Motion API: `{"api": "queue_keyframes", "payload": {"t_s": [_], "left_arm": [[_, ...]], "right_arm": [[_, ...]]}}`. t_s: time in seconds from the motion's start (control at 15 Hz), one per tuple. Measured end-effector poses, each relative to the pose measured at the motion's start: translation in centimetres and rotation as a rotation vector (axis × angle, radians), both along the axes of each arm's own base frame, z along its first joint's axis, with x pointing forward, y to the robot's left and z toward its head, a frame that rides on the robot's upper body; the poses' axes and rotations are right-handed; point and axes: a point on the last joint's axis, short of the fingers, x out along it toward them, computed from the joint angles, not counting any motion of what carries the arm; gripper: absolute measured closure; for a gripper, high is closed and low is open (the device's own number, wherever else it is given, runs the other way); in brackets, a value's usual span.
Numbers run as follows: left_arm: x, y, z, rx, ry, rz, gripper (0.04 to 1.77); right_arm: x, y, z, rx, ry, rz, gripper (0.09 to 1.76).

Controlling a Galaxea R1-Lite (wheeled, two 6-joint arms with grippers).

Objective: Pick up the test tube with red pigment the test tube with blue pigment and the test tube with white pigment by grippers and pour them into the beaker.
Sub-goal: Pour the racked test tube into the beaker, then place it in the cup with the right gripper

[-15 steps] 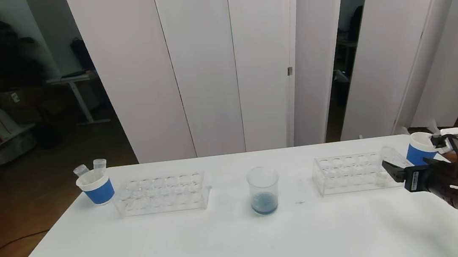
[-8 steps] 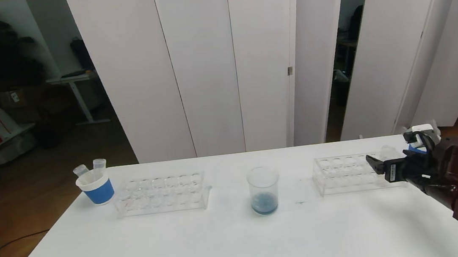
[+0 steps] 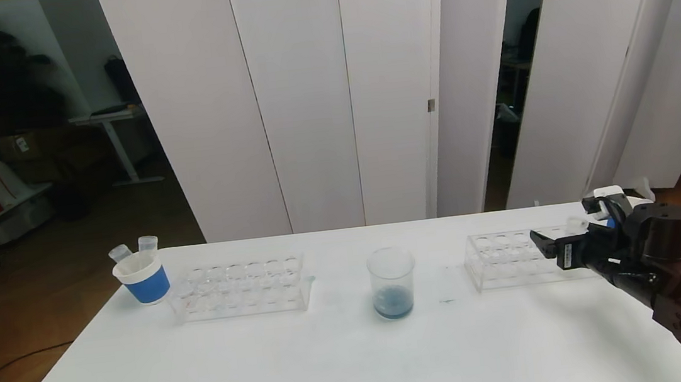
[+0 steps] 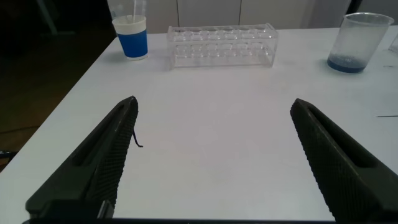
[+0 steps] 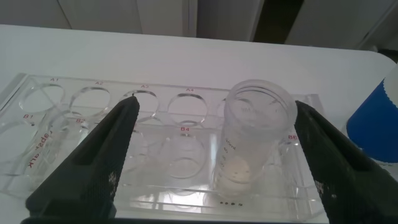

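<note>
Right claw [image 5: 214,155] advanced, straddling the cream-bottomed test tube with white pigment [image 5: 252,140].

Blue paper cup [image 3: 143,280] beside left rack [image 3: 240,288]; right rack [image 3: 515,256].

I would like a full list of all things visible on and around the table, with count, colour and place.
table: one, white, under everything.
beaker: one, clear, blue liquid at its bottom, table centre.
left tube rack: one, clear, left of the beaker.
right tube rack: one, clear, right of the beaker.
test tube with white pigment: one, clear, cream liquid, upright in the right rack.
left paper cup: one, blue, white rim, far left, two clear tubes inside.
right paper cup: one, blue, beside the right rack.
left tool: open, above the table's near left.
right tool: open, either side of the white tube.
</note>
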Motion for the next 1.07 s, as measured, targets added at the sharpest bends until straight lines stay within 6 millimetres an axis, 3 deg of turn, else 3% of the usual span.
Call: {"api": "queue_keyframes", "payload": {"t_s": [0.07, 0.13, 0.27, 0.33, 0.4, 0.47, 0.53, 1.07], "left_arm": [[0.00, 0.00, 0.00, 0.000, 0.000, 0.000, 0.06], [0.00, 0.00, 0.00, 0.000, 0.000, 0.000, 0.06], [0.00, 0.00, 0.00, 0.000, 0.000, 0.000, 0.06], [0.00, 0.00, 0.01, 0.000, -0.001, 0.000, 0.06], [0.00, 0.00, 0.00, 0.000, 0.000, 0.001, 0.06], [0.00, 0.00, 0.00, 0.000, 0.000, 0.000, 0.06], [0.00, 0.00, 0.00, 0.000, 0.000, 0.001, 0.06], [0.00, 0.00, 0.00, 0.000, 0.000, 0.001, 0.06]], "right_arm": [[0.12, 0.00, -0.05, 0.001, -0.001, 0.000, 0.23], [0.27, -0.05, -0.04, 0.003, -0.005, -0.003, 0.48], [0.58, -0.39, 0.00, 0.007, -0.012, -0.016, 1.31], [0.65, -0.33, -0.01, 0.008, -0.013, -0.016, 1.41], [0.74, -0.44, 0.02, 0.009, -0.015, -0.018, 1.22], [0.83, -0.44, 0.08, 0.011, -0.020, -0.017, 1.15], [0.86, -0.57, 0.09, 0.018, -0.021, -0.021, 1.27], [0.93, -0.57, 0.16, 0.029, -0.024, -0.024, 1.26]]}}
